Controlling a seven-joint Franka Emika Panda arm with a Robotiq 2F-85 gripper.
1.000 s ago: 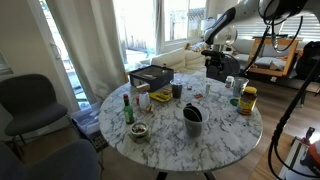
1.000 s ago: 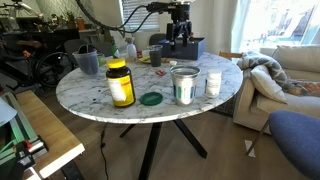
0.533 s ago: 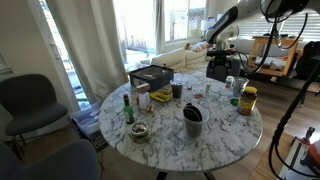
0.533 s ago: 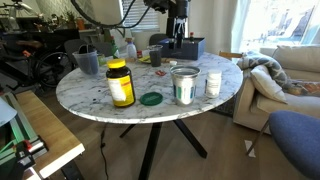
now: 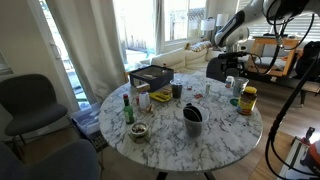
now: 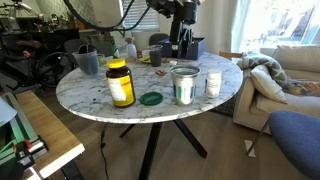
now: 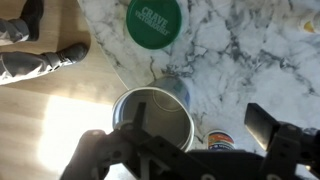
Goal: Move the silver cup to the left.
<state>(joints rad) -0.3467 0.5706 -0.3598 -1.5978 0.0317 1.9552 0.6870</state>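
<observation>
The silver cup (image 6: 184,84) stands upright near the table's edge, between a yellow-lidded jar (image 6: 120,82) and a small white can (image 6: 213,83). It also shows in an exterior view (image 5: 231,84). In the wrist view I look down into its open mouth (image 7: 152,115), with a green lid (image 7: 155,22) beyond it and the small can (image 7: 220,138) beside it. My gripper (image 7: 200,128) is open and empty, well above the cup and apart from it. It hangs over the table in both exterior views (image 5: 228,45) (image 6: 183,40).
A dark grey cup with utensils (image 5: 192,120), a green bottle (image 5: 128,108), a small bowl (image 5: 138,131), a small dark cup (image 5: 176,90) and a black box (image 5: 150,76) stand on the round marble table (image 5: 170,140). Chairs and a sofa surround it.
The arm has swung across above the table toward the side where the silver cup stands. The objects on the table have not moved.
</observation>
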